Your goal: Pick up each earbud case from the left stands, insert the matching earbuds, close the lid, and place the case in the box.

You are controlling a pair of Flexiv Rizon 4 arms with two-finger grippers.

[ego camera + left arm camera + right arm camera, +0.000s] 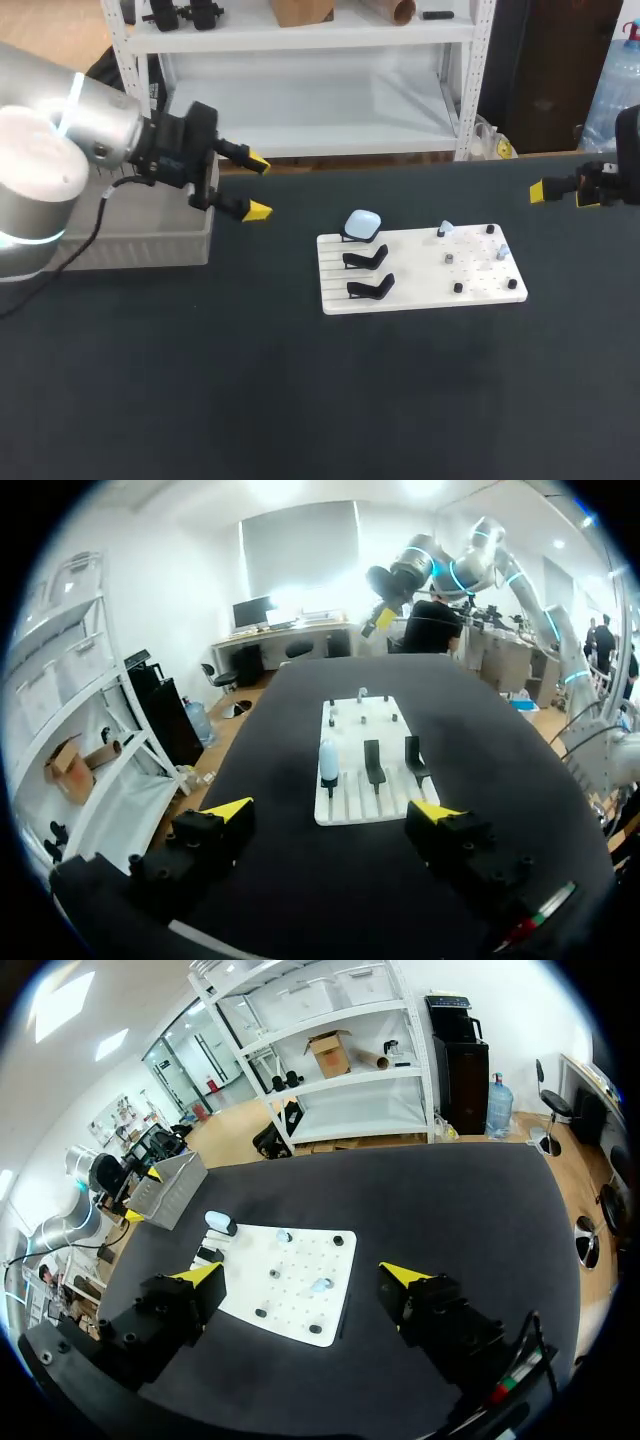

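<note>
Head view: earbud case (362, 222) well apart from both jaws

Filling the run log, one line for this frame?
left end effector: open, by box | right end effector: open, right of board | earbud case: on rear stand | other two stands: empty

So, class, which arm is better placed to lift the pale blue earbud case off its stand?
Left, probably: the open left gripper hangs nearer the pale blue earbud case, on the stand side of the white board; the right gripper is beyond the board's opposite end.
</note>
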